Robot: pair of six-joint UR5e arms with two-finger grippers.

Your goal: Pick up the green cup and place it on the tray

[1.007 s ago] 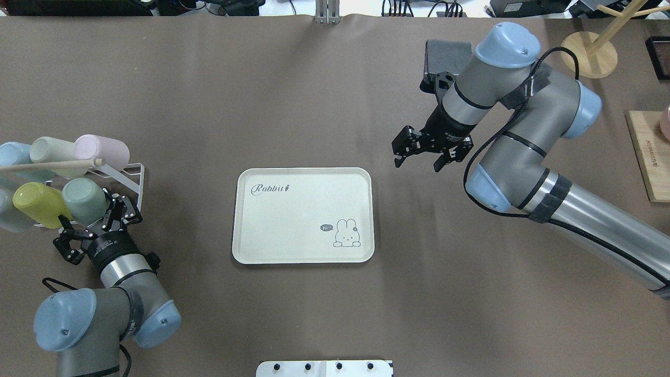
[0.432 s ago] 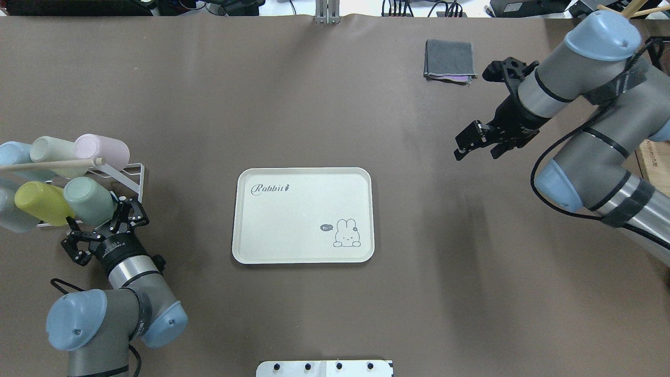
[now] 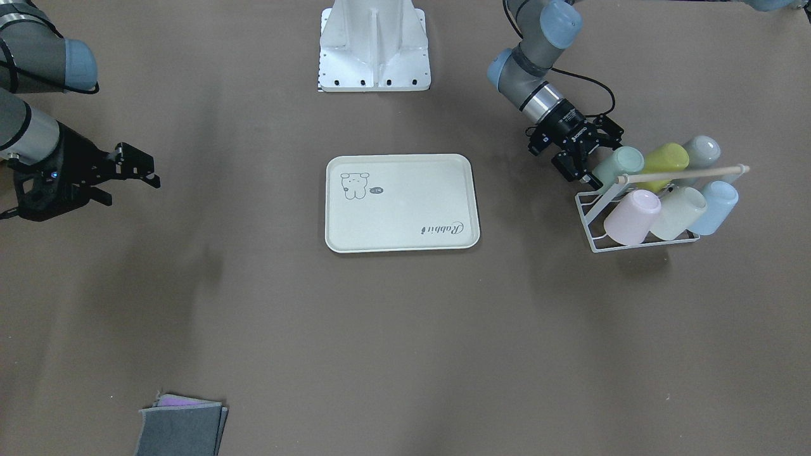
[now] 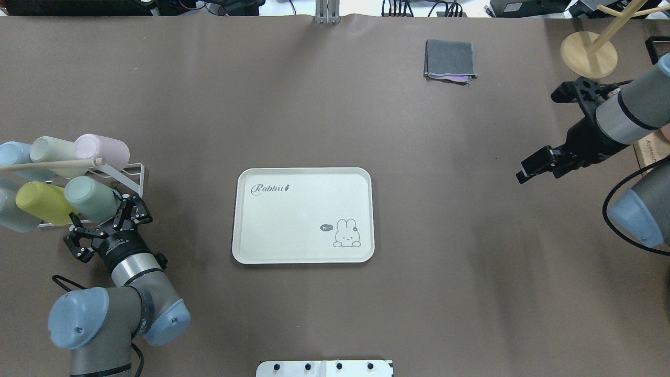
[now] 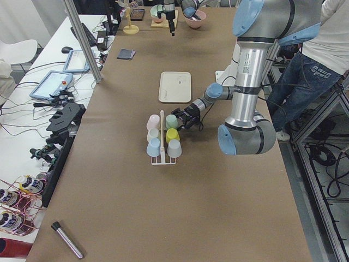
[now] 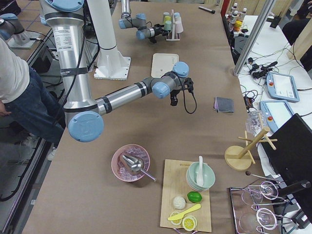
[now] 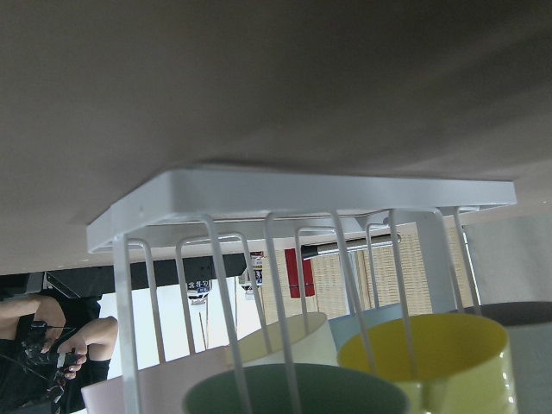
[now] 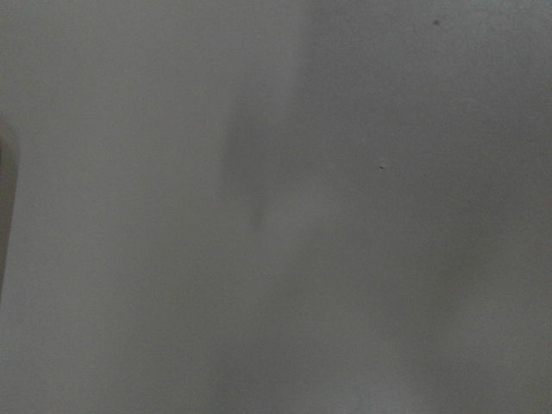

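Observation:
The pale mint green cup [image 4: 89, 198] stands upside down in a white wire rack [image 4: 133, 173] at the table's left, beside a yellow-green cup [image 4: 39, 201]. My left gripper [image 4: 103, 219] is open right at the cup's near side, one finger to each side of it; whether it touches I cannot tell. From the front, the green cup [image 3: 616, 163] meets that left gripper [image 3: 594, 158]. The left wrist view shows the green cup's rim [image 7: 293, 395] behind rack wires. The cream tray [image 4: 293, 220] lies mid-table with nothing on it. My right gripper [image 4: 535, 168] hovers open far right.
The rack also holds pink [image 4: 102, 151], cream [image 4: 52, 149] and pale blue [image 4: 13, 154] cups under a wooden rod. A folded grey cloth [image 4: 449, 59] lies at the back right. A wooden stand [image 4: 589, 52] and a cutting board sit at the far right.
My right arm has swung far to the right, away from the tray, uncovering the grey cloth. My left gripper has shifted slightly right, still open at the green cup.

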